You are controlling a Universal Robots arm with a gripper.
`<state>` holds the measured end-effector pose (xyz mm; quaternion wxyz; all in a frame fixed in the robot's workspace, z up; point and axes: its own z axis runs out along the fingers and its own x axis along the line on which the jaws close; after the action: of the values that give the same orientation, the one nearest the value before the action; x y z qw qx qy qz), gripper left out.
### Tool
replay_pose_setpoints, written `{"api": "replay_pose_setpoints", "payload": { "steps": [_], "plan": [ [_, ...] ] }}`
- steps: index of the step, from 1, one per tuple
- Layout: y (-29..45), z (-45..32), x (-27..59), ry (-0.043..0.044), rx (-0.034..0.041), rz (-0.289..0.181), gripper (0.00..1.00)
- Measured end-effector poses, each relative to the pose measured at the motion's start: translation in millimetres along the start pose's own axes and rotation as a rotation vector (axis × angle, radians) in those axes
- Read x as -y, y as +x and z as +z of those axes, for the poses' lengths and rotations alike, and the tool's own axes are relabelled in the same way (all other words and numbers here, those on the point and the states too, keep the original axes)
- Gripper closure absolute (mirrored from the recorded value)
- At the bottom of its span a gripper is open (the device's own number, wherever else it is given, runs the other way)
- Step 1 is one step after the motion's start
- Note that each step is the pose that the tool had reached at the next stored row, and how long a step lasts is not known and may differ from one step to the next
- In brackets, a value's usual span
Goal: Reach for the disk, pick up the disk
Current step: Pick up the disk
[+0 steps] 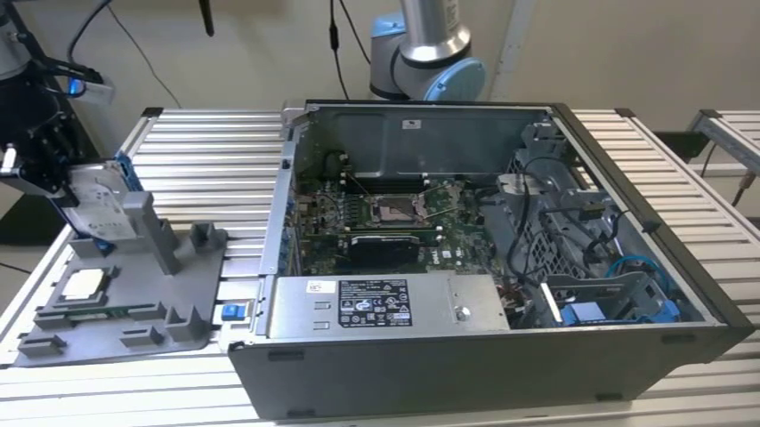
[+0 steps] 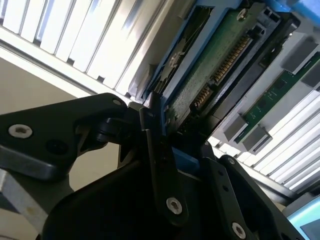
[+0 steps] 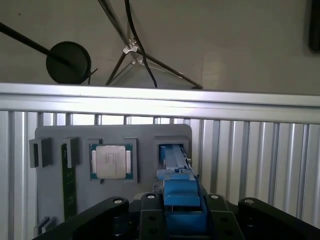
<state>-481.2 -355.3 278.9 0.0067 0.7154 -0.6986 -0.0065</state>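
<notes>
A ribbed metal worktop (image 1: 214, 133) carries an open computer case (image 1: 475, 374) and, toward the exterior view's left, a grey tray (image 1: 178, 294). The disk (image 1: 100, 197) stands on edge in a slot of that tray, its long axis close to upright and leaning slightly.

In the first wrist view the pincer (image 3: 182, 200) has narrowed to the disk's thickness, with a finger against each side of the blue bracket, and looks to have hold of it.

The disk is probably stiff and fairly heavy for its size. Its metal faces look slick, and the green circuit board (image 2: 215, 55) and its connector are exposed and fragile. The plastic bracket edges are likely the better place to hold it than the board.
</notes>
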Motion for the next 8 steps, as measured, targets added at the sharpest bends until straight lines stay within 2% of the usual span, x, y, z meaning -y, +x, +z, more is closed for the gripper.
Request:
{"api": "replay_pose_setpoints", "payload": {
  "steps": [8],
  "plan": [
    [0.0, -8.9, -0.2, -0.0001, 0.0000, 0.000, 1.00]
  ]
}}
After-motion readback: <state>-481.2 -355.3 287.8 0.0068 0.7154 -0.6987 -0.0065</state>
